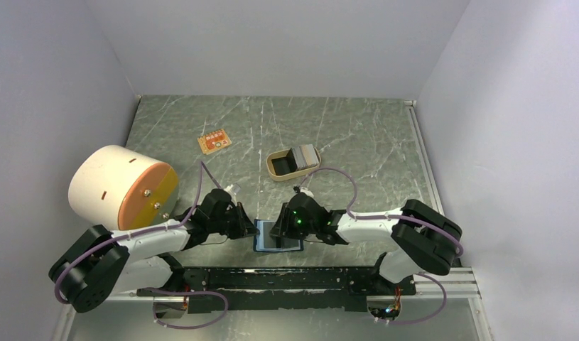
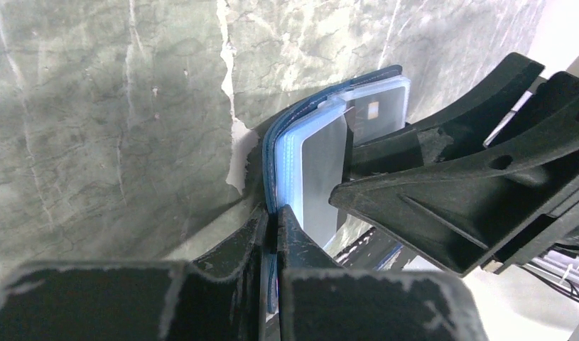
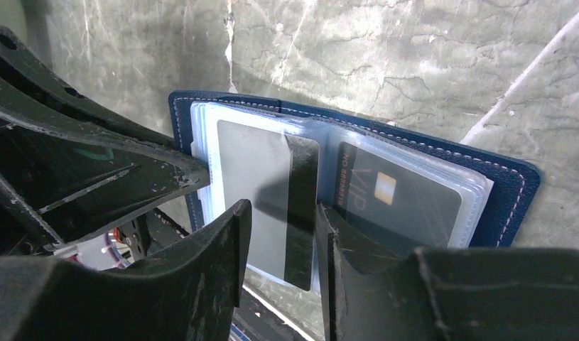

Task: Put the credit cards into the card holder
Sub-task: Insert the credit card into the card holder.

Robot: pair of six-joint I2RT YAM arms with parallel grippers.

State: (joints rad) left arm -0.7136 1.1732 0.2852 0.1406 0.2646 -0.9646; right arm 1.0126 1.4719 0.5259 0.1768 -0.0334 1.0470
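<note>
The card holder (image 3: pixel 513 192) lies open at the table's near edge, navy outside with clear sleeves inside. My left gripper (image 2: pixel 274 220) is shut on the left edge of its cover (image 2: pixel 271 163). A grey card with a black stripe (image 3: pixel 265 177) sits partly in the left sleeve, its right end sticking out. A dark card (image 3: pixel 400 195) fills the right sleeve. My right gripper (image 3: pixel 283 220) hovers open over the grey card, its jaws apart on either side of the stripe. More credit cards (image 1: pixel 302 154) stand stacked in the tan tray (image 1: pixel 279 168).
A small orange board (image 1: pixel 214 142) lies at the back left. A large white and orange cylinder (image 1: pixel 123 187) stands on the left beside my left arm. The black mounting rail (image 1: pixel 300 278) runs just in front of the card holder's near side.
</note>
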